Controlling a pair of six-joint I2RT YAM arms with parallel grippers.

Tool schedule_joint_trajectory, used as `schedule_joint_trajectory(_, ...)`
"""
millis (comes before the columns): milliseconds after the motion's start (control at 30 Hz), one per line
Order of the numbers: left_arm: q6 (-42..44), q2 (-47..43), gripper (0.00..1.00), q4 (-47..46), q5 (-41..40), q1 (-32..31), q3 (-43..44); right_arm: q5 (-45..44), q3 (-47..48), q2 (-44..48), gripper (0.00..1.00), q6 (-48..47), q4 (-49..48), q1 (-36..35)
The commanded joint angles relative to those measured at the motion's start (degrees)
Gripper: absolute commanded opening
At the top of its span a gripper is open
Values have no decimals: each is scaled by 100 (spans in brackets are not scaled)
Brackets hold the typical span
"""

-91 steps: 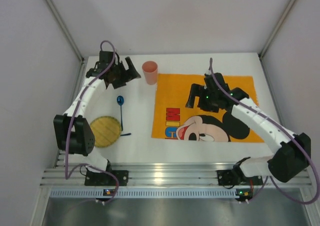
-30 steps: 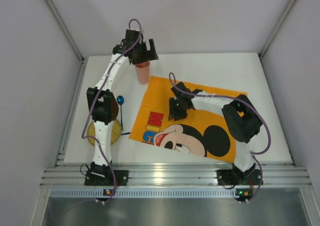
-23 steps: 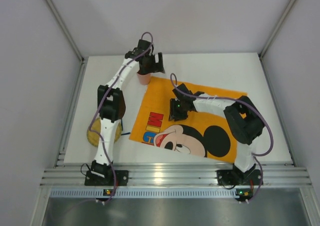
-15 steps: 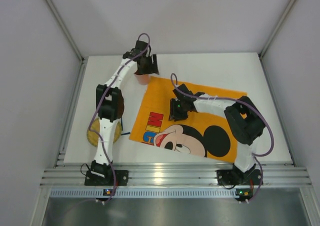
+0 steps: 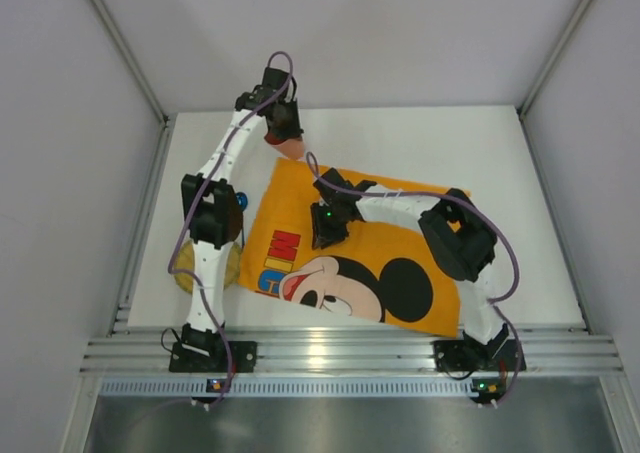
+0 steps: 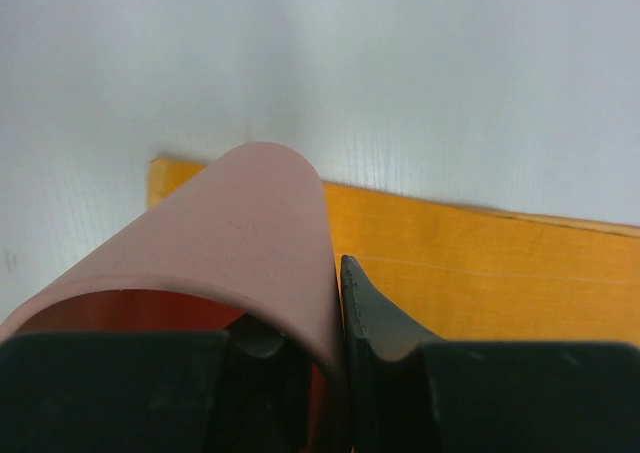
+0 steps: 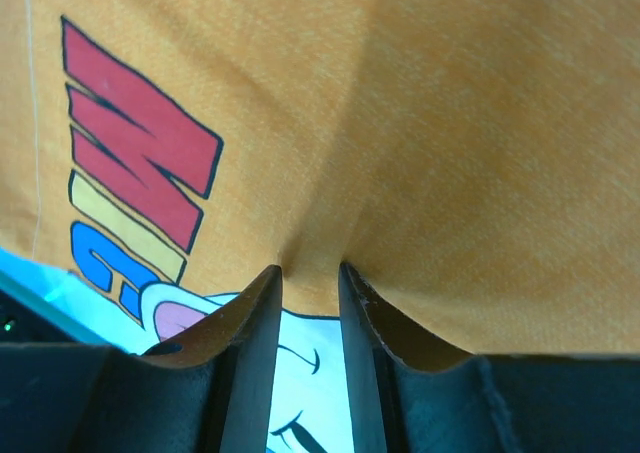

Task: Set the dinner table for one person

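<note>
Table: white top that fills the floor of the cell and carries everything; both arms are bolted at its near edge.
Left tool: closed narrow on the pink cup, with one finger inside the mouth and the other pressed on the outside of the wall, so the wall is pinched between them.
Left tool, from above: stretched to the far side of the table, with the cup just under it.
Cup position: at the far left corner of the orange mat; whether its base rests on the cloth or on the bare table cannot be told.
Right tool: closed narrow on a fold of the mat, and the cloth is drawn up into a crease that ends between the two fingers.
Right tool, from above: set on the left half of the mat, near the printed letters.
Mat axis: the long side runs left to right but lies skewed, with the left end farther from the arms than the right end.
Deciding relation: the open cloth lies to the near right of the cup, so the held cup is judged to travel that way; the left arm is the nearer one.
Beyond the mat: a yellow plate and a blue spoon lie to its left, both partly hidden under the left arm, and neither is set on the mat yet.
</note>
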State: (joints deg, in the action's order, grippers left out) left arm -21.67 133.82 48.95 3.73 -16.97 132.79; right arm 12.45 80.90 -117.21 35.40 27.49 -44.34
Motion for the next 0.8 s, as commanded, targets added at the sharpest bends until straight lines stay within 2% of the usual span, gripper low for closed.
schedule_joint_trajectory(0,198,-980,0,246,-232,1,476,117,161,-1022,31,-270,687,-864)
schedule_joint_trajectory(167,321,-1454,0,440,-320,-8,90,65,602,-1261,32,-349,776,-1191)
schedule_joint_trajectory(300,321,-1631,0,589,-294,-69,-78,-671,637,-954,35,-700,977,-1139)
schedule_joint_trajectory(400,286,-1692,0,668,-311,-157,-43,-1277,462,-349,45,-806,1293,-1034)
schedule_joint_trajectory(433,269,-1710,0,660,-302,-192,-25,-1480,340,132,55,-763,1338,-981)
schedule_joint_trajectory(500,216,-1719,0,643,-215,-350,53,-1683,-213,705,66,-553,1391,-780)
schedule_joint_trajectory(567,216,-1693,0,607,-75,-656,80,-1781,-872,1750,77,-324,1478,-630)
schedule_joint_trajectory(600,233,-1666,0,598,-22,-797,89,-1894,-1075,2128,89,-79,1610,-455)
schedule_joint_trajectory(633,251,-1631,0,590,-56,-956,80,-1956,-1407,2915,96,62,1707,-357)
schedule_joint_trajectory(667,269,-1596,0,598,-82,-1305,45,-2009,-1541,3323,100,168,1821,-269)
schedule_joint_trajectory(733,225,-1500,0,468,-92,-1658,-69,-2255,-1682,4480,100,476,2277,-41)
schedule_joint_trajectory(767,190,-1464,0,406,-83,-2026,-113,-2360,-1683,4827,100,564,2453,21)
